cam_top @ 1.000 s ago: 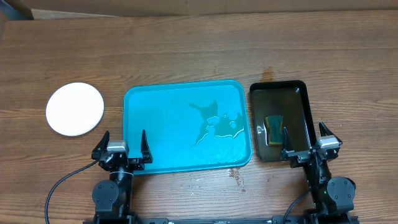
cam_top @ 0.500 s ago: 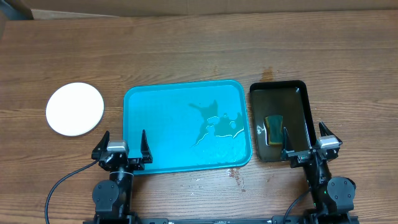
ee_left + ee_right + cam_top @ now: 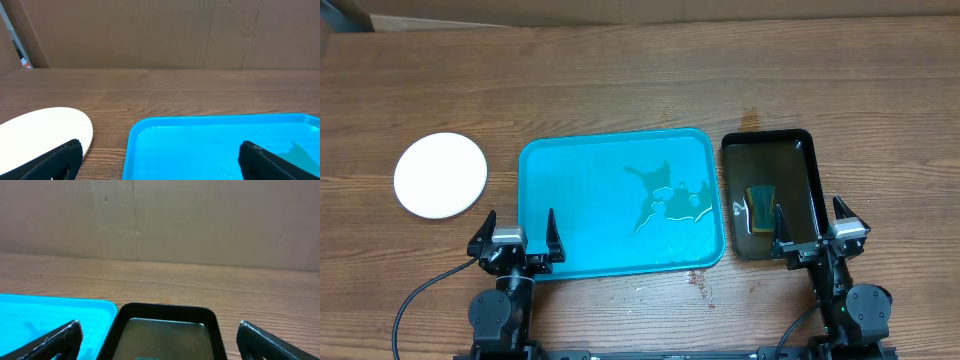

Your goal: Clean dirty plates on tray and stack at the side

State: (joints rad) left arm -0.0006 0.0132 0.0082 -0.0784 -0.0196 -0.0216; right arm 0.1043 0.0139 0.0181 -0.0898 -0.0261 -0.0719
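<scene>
Round white plate [image 3: 440, 175] lies far-left of the nearer left end effector [image 3: 519, 224]; it and right end effector [image 3: 808, 218] gape empty.

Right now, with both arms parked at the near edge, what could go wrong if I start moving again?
The water pooled on the turquoise tray could slosh onto the table if the open left gripper, at its near rim, bumps it. The open right gripper hangs by the black tray's near end; a low move could knock it and the sponge inside.
</scene>
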